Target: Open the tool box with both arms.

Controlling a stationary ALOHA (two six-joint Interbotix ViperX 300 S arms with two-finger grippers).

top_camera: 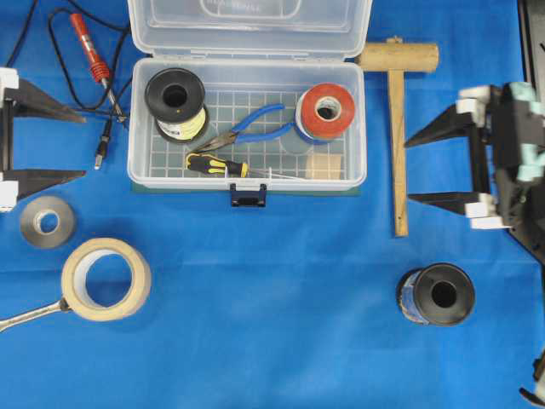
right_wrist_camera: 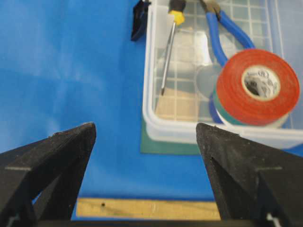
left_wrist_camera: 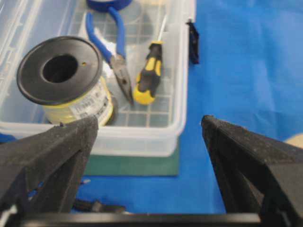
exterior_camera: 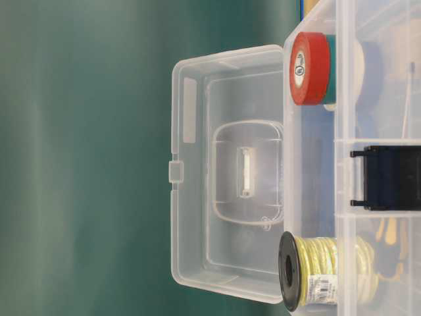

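Left pincer (top_camera: 81,145) and right pincer (top_camera: 409,170) both gape wide, holding nothing, well apart from the tool box (top_camera: 247,175). It sits mid-surface, lid (top_camera: 247,25) thrown back, latch (top_camera: 248,197) released. Opening looks finished; next, the 2 arms probably only need parking.

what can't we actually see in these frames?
- Tool box lid: its top is cut off by the overhead view's upper edge.
- Wrench under the masking tape roll: handle cut off at the left edge.
- Label on the yellow wire spool: too blurred to read in the left wrist view.
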